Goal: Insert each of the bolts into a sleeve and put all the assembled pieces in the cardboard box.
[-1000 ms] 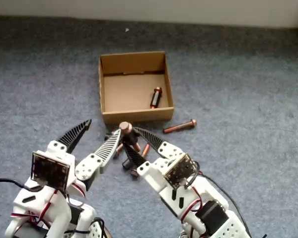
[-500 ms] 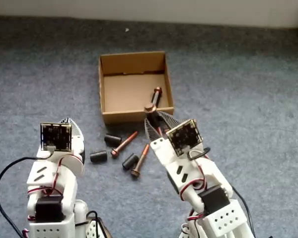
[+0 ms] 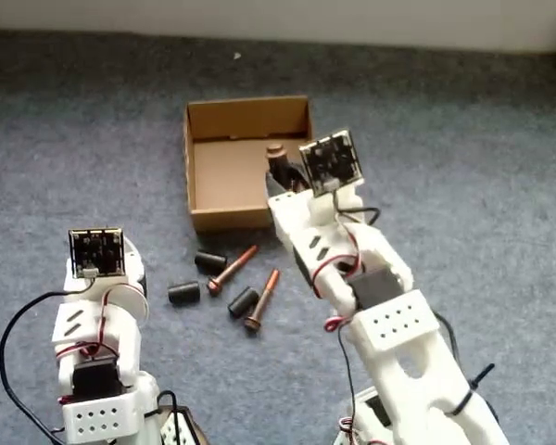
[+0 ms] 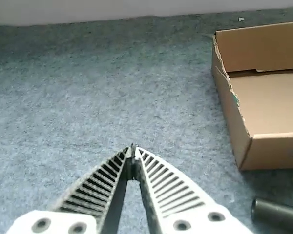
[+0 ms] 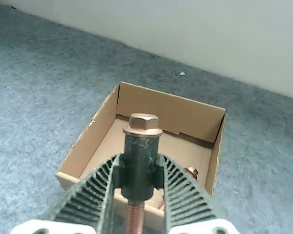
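Surface: grey carpet (image 3: pixel 463 185) is seen under everything, backed by a pale wall (image 5: pixel 210 39).
Cardboard box: the cardboard box (image 3: pixel 196 158) is set open-topped on the carpet ahead of both arms. One finished piece (image 5: pixel 189 172) is glimpsed on its floor.
Right gripper: the right gripper (image 5: pixel 140 165) is held over the box interior, toward its right side, with the fingers narrowed onto a dark sleeve (image 5: pixel 140 151).
Held piece: a copper bolt (image 5: pixel 143 123) is seated through that sleeve, head up, with its shank showing below. The pair is held upright.
Left gripper: the left gripper (image 4: pixel 132 152) is kept low over the carpet, off to the left of the box, with its fingers pressed together on nothing.
Loose parts: three loose sleeves (image 3: pixel 183 294) and two loose bolts (image 3: pixel 262 299) are scattered just in front of the box.
Handling: the assembly is judged rigid, small and dense, not fragile. The smooth sleeve may slip between ribbed fingers, and a bolt that is only slid in could drop out if tipped head-down.
Grip point: the sleeve's middle, as taken here, is judged best, with the head kept upward.
Edges: the thin box walls are judged easily nudged, and the right wall lies close to the fingers.
Open room: most of the box floor is seen as bare cardboard, so a low release beside the finished piece is judged workable.
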Robot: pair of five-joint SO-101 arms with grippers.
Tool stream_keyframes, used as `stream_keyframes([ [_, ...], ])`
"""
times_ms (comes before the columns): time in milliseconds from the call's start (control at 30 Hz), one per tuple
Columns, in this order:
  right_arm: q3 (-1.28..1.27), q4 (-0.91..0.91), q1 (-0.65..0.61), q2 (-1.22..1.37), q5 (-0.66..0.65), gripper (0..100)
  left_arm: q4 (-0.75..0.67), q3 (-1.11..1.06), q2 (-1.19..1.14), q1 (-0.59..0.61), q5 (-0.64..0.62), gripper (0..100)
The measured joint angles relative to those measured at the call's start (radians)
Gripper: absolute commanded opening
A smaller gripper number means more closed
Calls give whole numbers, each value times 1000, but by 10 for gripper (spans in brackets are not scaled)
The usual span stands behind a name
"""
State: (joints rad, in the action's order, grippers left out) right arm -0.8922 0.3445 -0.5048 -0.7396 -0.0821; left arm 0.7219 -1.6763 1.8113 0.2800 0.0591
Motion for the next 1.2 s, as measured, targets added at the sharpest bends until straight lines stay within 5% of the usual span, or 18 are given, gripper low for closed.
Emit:
stream_keyframes([
  [467,272,-353,0,680,6,5,31,0,0,-25,98,7],
  [1000,416,-350,21,1028,8,5,31,0,0,-25,98,7],
  [1200,588,-103,21,1092,8,6,31,0,0,-25,98,7],
])
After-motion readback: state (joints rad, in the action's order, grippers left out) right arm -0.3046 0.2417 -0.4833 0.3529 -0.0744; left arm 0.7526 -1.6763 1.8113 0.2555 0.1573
